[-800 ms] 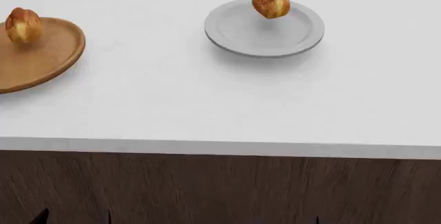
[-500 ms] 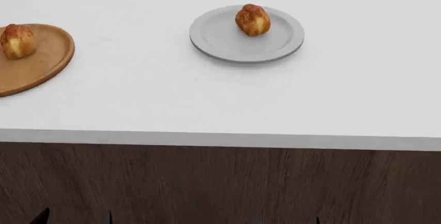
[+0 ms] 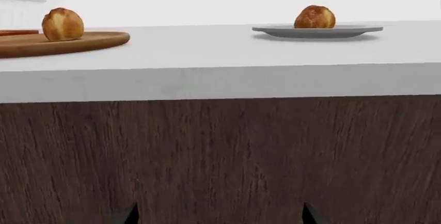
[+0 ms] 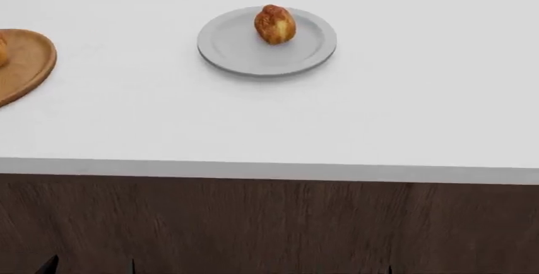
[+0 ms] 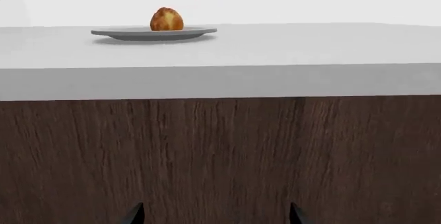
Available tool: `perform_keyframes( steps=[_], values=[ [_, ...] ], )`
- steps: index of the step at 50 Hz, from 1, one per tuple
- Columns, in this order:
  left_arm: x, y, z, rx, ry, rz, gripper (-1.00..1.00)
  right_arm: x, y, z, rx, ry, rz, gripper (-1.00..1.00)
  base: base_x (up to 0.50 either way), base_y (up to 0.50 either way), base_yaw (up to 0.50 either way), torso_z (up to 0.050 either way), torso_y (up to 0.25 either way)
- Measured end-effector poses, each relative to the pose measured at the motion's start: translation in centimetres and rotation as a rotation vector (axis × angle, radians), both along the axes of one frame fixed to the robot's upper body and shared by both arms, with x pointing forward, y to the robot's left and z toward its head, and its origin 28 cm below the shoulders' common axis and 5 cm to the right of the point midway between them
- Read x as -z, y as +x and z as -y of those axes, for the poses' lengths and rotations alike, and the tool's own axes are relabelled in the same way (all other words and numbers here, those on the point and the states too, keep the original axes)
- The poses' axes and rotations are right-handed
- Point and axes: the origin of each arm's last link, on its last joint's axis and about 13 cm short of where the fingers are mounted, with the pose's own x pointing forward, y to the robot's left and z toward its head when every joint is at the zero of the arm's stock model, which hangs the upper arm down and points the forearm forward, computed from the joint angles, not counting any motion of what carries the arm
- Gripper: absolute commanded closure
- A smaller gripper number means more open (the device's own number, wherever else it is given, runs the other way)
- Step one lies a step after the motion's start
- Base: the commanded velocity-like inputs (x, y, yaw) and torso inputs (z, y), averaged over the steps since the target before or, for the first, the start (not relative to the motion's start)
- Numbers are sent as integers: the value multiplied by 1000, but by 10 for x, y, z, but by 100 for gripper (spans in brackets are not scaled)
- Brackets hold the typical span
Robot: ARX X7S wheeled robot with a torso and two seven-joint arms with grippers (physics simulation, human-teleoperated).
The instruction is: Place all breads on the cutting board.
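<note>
Both arms are held low in front of the dark wood counter front [image 4: 269,223], below the white countertop [image 4: 337,116]. Left gripper [image 3: 218,219] and right gripper [image 5: 215,218]: only dark fingertips show, set wide apart, holding nothing. One golden-brown roll [image 4: 274,25] with a pale yellow patch sits on the grey plate [image 4: 227,50]; a second roll [image 3: 63,24] rests on the round wooden plate [image 3: 90,40] farther left.

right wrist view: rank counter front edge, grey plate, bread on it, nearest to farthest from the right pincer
1. Counter front edge, directly ahead, above the pincer tips.
2. Grey plate, further back on the countertop.
3. Bread, on the plate; near rim comes first, otherwise too close to call.
</note>
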Motion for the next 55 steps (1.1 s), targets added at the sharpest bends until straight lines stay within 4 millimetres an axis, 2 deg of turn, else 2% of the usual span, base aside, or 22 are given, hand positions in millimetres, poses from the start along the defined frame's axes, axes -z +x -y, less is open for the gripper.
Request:
perform_keyframes(
  steps=[29,37,47,55],
  values=[
    [-2,-1,1,2,12,0,-100,0,0,0,-4,-21,-3,-100,0,-500,0,0,0],
    [-4,-1,2,0,11,2,-100,-3,-2,-1,-9,-61,0,-100,0,0,0,0,0],
    [-17,-5,-2,-13,18,-1,-100,-30,-10,-2,-11,-137,27,-100,0,0,0,0,0],
    [-54,-5,-7,-14,17,-24,-100,-70,-16,2,1,-215,75,-100,0,0,0,0,0]
  ],
)
